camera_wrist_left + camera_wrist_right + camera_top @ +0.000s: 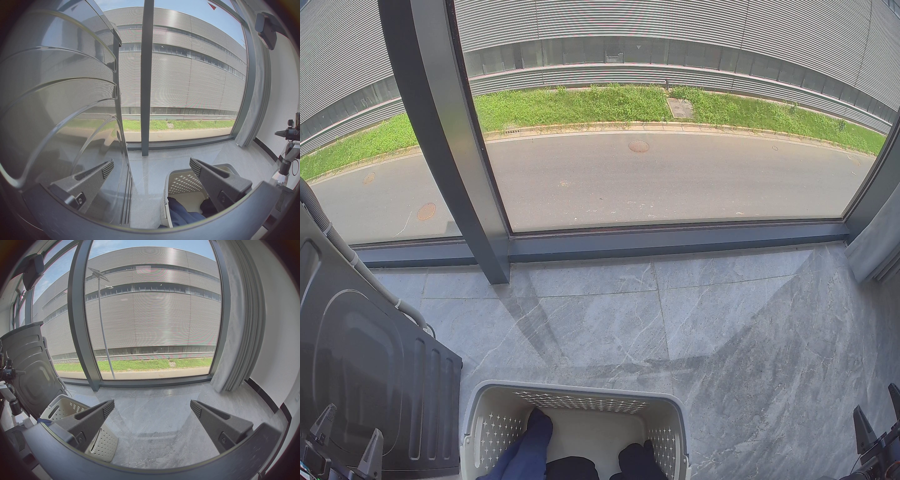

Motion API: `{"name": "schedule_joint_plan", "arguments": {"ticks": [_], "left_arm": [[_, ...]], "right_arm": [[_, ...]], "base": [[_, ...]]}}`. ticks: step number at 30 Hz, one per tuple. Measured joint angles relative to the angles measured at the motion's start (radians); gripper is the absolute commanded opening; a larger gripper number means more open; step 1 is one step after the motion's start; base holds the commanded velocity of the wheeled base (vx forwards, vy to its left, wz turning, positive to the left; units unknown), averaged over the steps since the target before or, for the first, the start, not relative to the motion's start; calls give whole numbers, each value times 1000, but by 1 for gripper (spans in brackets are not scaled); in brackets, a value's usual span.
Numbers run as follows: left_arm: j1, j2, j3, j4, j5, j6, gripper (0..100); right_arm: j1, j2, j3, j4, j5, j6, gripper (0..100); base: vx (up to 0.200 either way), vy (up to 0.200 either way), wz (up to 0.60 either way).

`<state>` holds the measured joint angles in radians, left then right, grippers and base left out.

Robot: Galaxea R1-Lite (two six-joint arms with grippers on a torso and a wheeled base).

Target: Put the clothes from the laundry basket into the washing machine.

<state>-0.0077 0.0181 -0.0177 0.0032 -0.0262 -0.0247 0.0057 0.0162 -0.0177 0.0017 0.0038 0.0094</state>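
White perforated laundry basket [575, 389], near centre, holds blue and dark clothes [528, 447]. Left gripper [150, 164] and right gripper [151, 405] sit low either side of it, fingers spread wide, empty.

Laundry basket [575, 389] was off-white, walls dotted with a small star-shaped hole pattern. Blue garment [528, 453] was navy; black clothes [637, 462] plain. Washing machine [362, 375] was dark grey. Floor [737, 337] was pale grey marble, white-veined.
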Motion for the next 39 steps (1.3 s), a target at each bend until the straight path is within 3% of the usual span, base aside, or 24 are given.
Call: {"name": "schedule_joint_plan", "arguments": {"ticks": [39], "left_arm": [[0,0,0,0,0,2,100]], "right_arm": [[0,0,0,0,0,0,100]], "base": [[-190,0,0]]}}
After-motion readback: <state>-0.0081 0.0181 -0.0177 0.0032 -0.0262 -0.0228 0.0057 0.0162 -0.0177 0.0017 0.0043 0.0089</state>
